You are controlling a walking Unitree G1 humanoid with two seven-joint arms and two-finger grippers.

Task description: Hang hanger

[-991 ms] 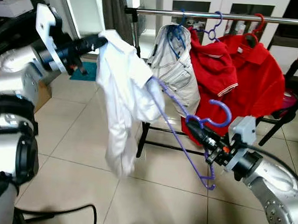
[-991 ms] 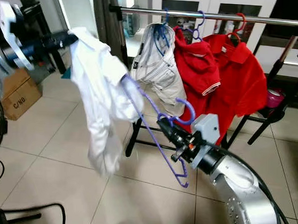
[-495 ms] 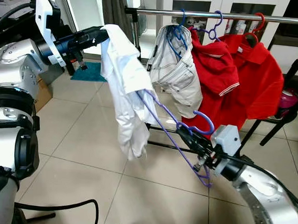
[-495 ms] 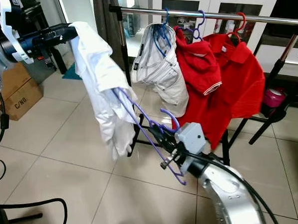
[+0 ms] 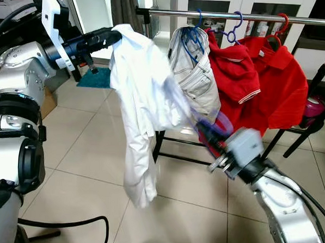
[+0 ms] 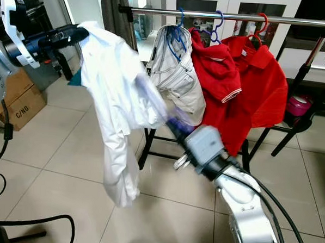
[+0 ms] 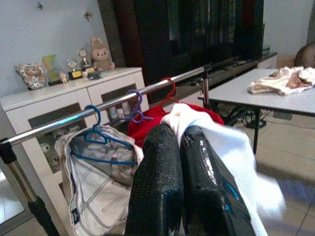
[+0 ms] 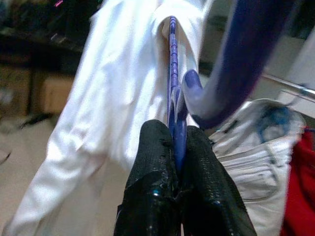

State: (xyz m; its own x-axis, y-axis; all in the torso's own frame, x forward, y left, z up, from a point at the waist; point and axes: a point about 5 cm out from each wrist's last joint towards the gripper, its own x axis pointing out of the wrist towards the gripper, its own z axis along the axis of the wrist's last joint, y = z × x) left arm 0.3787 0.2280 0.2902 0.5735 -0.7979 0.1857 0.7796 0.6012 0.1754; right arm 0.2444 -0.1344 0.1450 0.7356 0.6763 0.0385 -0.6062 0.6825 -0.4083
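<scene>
A white shirt [image 5: 142,98] is pinched by the left gripper [image 5: 104,38] at left, the purple hanger [image 8: 173,83] clamped in the right gripper [image 8: 179,147] below the rail [image 5: 239,17]; a loose sleeve could slip off.

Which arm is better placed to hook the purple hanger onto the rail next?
Right. The right gripper already clamps the purple hanger just below the rail; the left gripper only holds up the white shirt.

A purple plastic hanger [image 8: 173,73], hook upward, is threaded partway into a hanging white shirt [image 5: 144,104].
</scene>
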